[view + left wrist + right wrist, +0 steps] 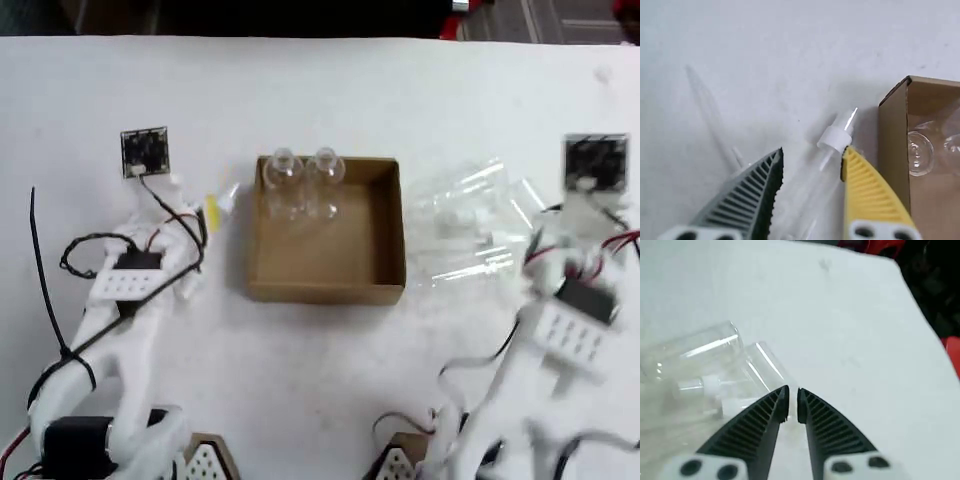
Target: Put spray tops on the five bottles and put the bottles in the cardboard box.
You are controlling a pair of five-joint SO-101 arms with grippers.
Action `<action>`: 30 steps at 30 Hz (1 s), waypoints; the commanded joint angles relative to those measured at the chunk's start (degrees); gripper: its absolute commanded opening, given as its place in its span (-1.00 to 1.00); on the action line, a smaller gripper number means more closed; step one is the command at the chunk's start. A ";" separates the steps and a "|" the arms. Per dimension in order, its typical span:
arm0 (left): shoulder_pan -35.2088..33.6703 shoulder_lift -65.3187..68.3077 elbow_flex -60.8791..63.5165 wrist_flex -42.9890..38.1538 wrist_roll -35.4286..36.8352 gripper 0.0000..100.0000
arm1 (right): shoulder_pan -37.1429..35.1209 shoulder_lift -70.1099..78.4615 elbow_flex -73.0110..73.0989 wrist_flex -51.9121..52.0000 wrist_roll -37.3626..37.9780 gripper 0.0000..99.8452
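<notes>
The open cardboard box (330, 290) sits mid-table with two clear bottles (283, 175) (325, 170) upright in its far left corner. Just left of the box, my left gripper (812, 155) is shut on a clear bottle (805, 192) whose white spray top (835, 135) points toward the box wall (892, 145). In the high view its yellow finger (212, 210) shows beside the box. To the right of the box several clear bottles (470, 225) lie on their sides. My right gripper (790, 400) is shut close to them, beside two lying bottles (700, 352) (765, 365).
A thin clear dip tube (710, 110) lies on the white table beside the left gripper. White caps (710, 385) show among the lying bottles. The table edge (920, 315) runs past the right gripper, with dark floor beyond. Arm cables (60, 260) trail at the left.
</notes>
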 commanded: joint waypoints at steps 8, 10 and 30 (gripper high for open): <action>0.66 0.13 -3.60 0.00 -0.44 -0.64 | 11.91 27.21 -15.82 4.97 20.04 -0.58; 0.66 0.13 -3.60 -0.09 -0.44 -0.64 | 12.88 30.37 -15.74 4.97 24.44 -0.57; 0.66 0.13 -3.69 -0.18 -0.44 -0.64 | 9.36 47.60 -16.09 -9.63 26.90 -0.66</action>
